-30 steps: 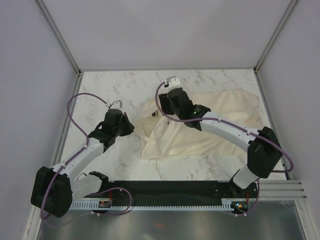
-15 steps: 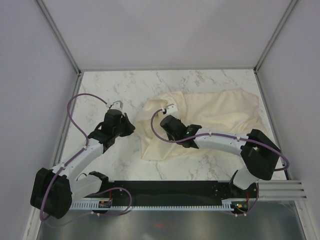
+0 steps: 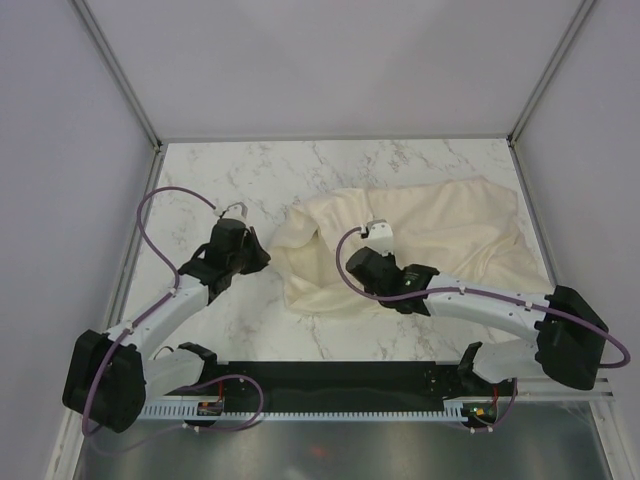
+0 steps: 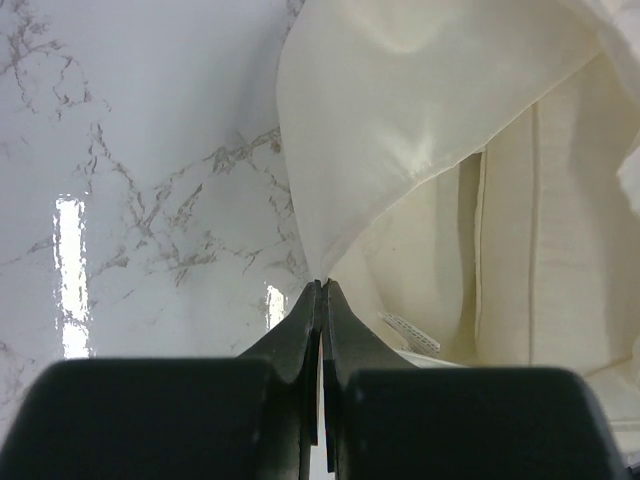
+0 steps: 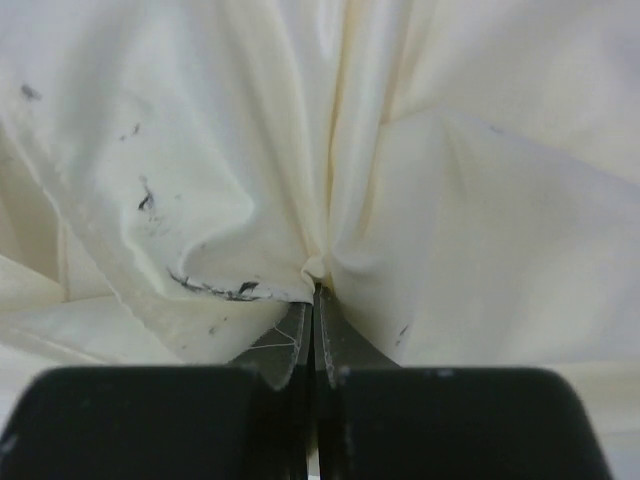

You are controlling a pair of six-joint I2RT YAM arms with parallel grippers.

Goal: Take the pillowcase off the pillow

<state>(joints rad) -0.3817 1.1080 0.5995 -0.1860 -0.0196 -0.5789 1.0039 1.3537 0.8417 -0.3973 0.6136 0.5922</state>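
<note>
Rumpled cream pillowcase covers left end of pillow.

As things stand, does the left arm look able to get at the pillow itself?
Probably not yet. The left gripper seems shut on an edge of the pillowcase, so it is occupied, and only cream cloth shows in the case's open mouth just beyond it.

White-shelled left arm and right arm carry black joints, looping purple cables and tapered black fingers.
</note>
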